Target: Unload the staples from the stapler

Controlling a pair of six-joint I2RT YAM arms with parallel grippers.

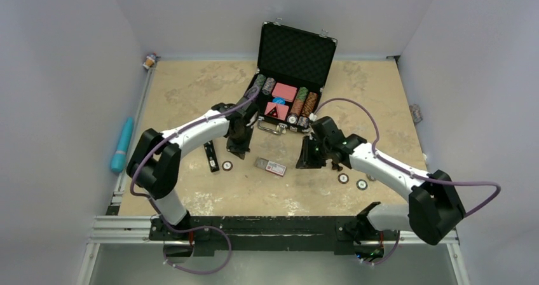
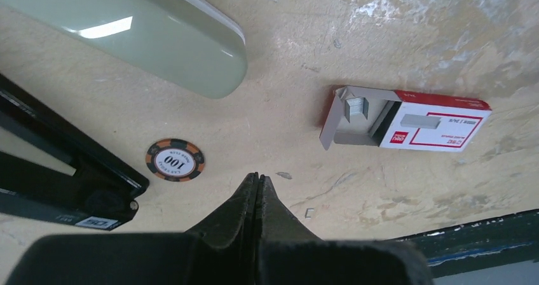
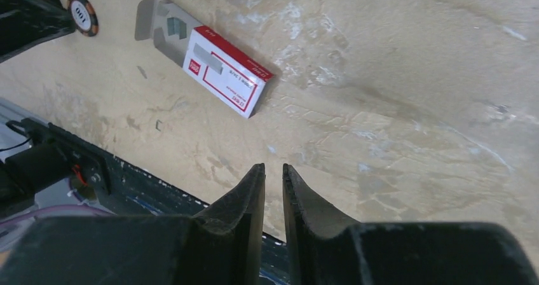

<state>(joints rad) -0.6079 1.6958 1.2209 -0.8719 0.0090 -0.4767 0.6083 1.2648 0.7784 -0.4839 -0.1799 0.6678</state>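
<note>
Top external view shows the black stapler (image 1: 210,156) lying on the table (image 1: 191,94) just beside the left arm, in neither gripper, with a red-and-white staple box (image 1: 273,167) open nearby between the two arms. The left gripper (image 2: 257,180) hovers with jaws pressed together on nothing, while the right gripper (image 3: 273,170) hangs with jaws a sliver apart and empty. Seen from the left wrist the stapler looks hinged open, but whether its staples are out cannot be told, so the unloading seems unfinished.
</note>
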